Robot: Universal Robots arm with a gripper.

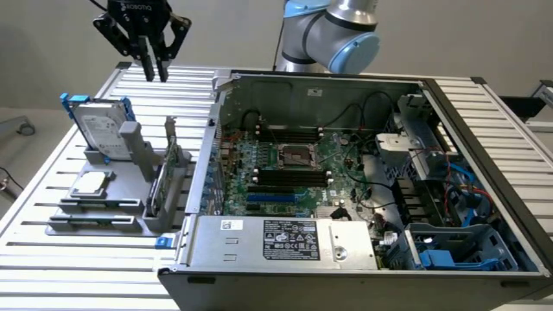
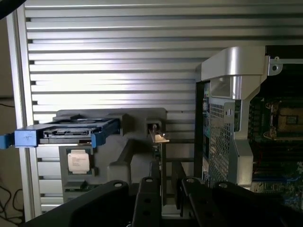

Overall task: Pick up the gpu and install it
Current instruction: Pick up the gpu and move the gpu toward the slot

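Observation:
The gpu (image 1: 167, 165) stands on edge in a grey holder (image 1: 129, 194) on the slatted table, at the exterior view's left of the open computer case (image 1: 216, 136). Its silver bracket points up. My gripper (image 1: 157, 76) hangs high above the holder, over the card and well apart from it. Its two black fingers (image 1: 147, 65) stand a little apart with nothing between them. In the wrist view the gpu (image 2: 160, 142) appears edge-on past the gripper (image 2: 168, 182), in line with the gap between the fingers.
A silver hard drive in a blue frame (image 1: 100, 126) stands upright in the same holder, with a square processor chip (image 1: 92, 183) lying flat in front of it. The case holds a motherboard (image 1: 285, 162) with blue slots (image 1: 272, 194) and a power supply (image 1: 285, 240).

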